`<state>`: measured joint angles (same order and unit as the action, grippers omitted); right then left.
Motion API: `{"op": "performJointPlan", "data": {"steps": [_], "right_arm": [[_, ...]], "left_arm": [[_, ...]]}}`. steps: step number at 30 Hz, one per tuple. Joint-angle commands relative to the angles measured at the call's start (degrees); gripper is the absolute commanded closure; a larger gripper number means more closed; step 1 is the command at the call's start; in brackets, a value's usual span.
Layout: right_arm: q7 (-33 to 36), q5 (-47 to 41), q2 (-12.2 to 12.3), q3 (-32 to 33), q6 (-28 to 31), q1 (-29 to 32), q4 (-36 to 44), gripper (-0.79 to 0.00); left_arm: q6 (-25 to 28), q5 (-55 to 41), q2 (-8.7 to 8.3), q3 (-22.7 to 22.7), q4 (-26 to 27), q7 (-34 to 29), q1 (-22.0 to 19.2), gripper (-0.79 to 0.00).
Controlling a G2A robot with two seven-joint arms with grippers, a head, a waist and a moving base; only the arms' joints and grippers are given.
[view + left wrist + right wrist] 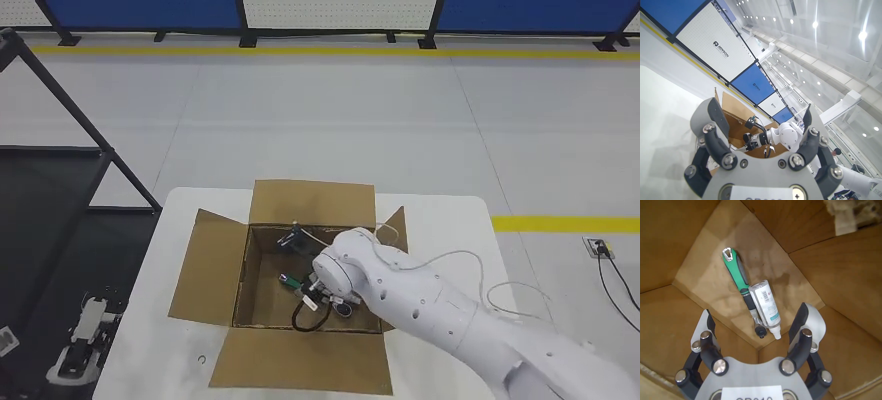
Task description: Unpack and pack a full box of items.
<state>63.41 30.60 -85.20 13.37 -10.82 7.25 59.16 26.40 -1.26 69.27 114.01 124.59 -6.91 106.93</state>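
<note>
While the right arm (400,290) reached down into the open brown cardboard box (312,200) standing on the white rounded table (440,215), the right gripper (755,310) hung inside the box with its jaws spread wide and nothing held between them. On the bare cardboard floor ahead of it lay a ratchet wrench with a green and grey handle (736,270) and a small clear plastic bottle with a white label and white cap (765,302). The two were side by side and touching, the bottle resting against the wrench's metal neck. The ratchet head and the bottle cap both pointed toward the gripper, and the green handle ran away from it toward the far wall of the box (829,275). Both items sat in line with the gap between the jaws, beyond the fingertips and lower down, and neither dark pad (797,321) touched either of them. The bottle was nearer one finger and the wrench nearer the other. The left gripper (761,106) was well apart from the box, tilted upward toward the hall ceiling, its jaws also spread wide and holding nothing. Past its fingers the box (730,104) showed, with the right gripper (750,145) dipped inside it.
</note>
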Motion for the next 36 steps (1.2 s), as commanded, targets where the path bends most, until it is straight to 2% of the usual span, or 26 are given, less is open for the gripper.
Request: {"op": "performJointPlan", "data": {"steps": [1,10,19,23,24,26,28,32,36], "right_arm": [[0.6,0.4,-1.4,-0.5,0.2,-0.3,-2.8,-0.785],[1.4,2.9,-6.7,-1.5,-0.9,-0.7,-14.2,-0.785],[1.5,4.1,-10.3,-1.0,0.7,-0.7,-21.8,-0.785],[0.3,3.7,-11.5,-0.1,2.2,-0.7,-24.6,-0.711],[0.2,3.8,-11.8,0.0,2.4,-0.7,-25.2,-0.646],[0.0,3.9,-12.3,0.3,3.0,-0.7,-26.2,-0.468],[-0.2,4.0,-12.8,0.6,3.5,-0.7,-27.2,-0.382],[-0.4,4.3,-13.6,1.1,4.3,-0.9,-28.9,-0.345],[-0.6,4.5,-14.4,1.7,5.3,-0.9,-30.4,-0.348]], "left_arm": [[0.0,-0.5,0.05,0.4,-0.1,-0.1,0.1,-0.785],[-0.8,-2.2,0.28,1.0,0.1,-1.0,-0.2,-0.785],[-0.9,-2.8,0.56,1.5,0.0,-1.4,-0.3,-0.785],[-1.0,-2.9,0.68,1.5,-0.2,-1.4,-0.5,-0.785],[-1.0,-2.9,0.72,1.5,-0.2,-1.4,-0.5,-0.785],[-1.0,-2.9,0.78,1.5,-0.3,-1.4,-0.6,-0.785],[-1.1,-2.8,0.84,1.5,-0.3,-1.4,-0.7,-0.785],[-1.2,-2.8,0.97,1.3,-0.2,-1.3,-0.8,-0.785],[-1.4,-2.4,1.10,1.2,0.0,-1.3,-0.9,-0.785]]}}
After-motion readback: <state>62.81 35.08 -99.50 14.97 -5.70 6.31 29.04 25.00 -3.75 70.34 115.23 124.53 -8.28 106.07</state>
